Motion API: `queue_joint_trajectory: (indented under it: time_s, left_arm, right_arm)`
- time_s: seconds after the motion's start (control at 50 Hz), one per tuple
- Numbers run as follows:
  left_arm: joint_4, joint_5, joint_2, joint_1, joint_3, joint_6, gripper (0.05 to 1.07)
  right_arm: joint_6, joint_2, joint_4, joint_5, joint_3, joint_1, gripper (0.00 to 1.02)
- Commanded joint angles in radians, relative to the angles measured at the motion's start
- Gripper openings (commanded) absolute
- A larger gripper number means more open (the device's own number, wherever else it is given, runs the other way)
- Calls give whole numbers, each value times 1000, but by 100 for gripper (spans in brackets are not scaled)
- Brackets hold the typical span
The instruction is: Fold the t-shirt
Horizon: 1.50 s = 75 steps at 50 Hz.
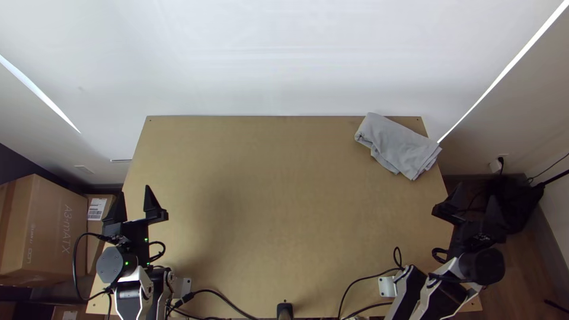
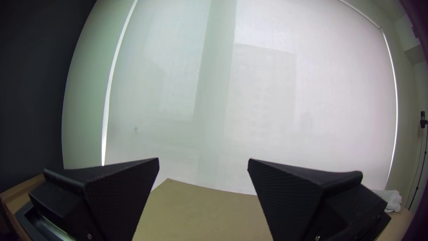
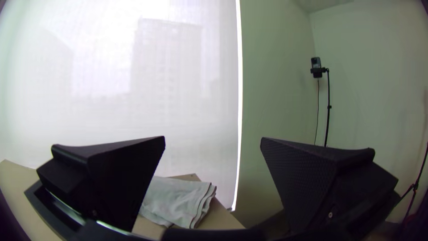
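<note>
so your t-shirt [image 1: 397, 145] is sitting at the far right corner of the table [image 1: 255, 178], folded into a compact, slightly skewed bundle, with a bit of it poking past the right edge. you can see stacked layers along its right-hand end. i'd guess it's over there because the folding is basically done and you want it out of the middle, leaving room to work.

your left gripper [image 1: 133, 192] is over by the table's left side, fingers spread wide with nothing between them. same deal with your right gripper [image 3: 212, 138]: fingers well apart, no cloth in them, out by the right side. both are well clear of the shirt and pointing toward the far end, which reads to me like a parking pose, so you don't drag a fold loose.

if you're calling it finished, you probably don't need another move. if you want it neater, i'd have you use the right arm since it's closer, and go gently: that overhanging bit could tip or slide off, and pinching just the top layer would likely open the stack back up.
</note>
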Motion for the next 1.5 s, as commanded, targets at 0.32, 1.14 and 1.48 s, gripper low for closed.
queue_joint_trajectory:
  time_s: [0.32, 1.14, 1.48]
  left_arm:
    - [290, 7, -8, -94, -218, 28, 103]
    - [8, 10, -6, -63, -214, 28, 103]
    - [8, 10, -6, -62, -214, 28, 103]
  right_arm:
    - [32, -136, 370, 54, -347, 18, 98]
    - [41, -130, 75, 149, -410, 102, 98]
    - [41, -130, 75, 149, -410, 102, 98]
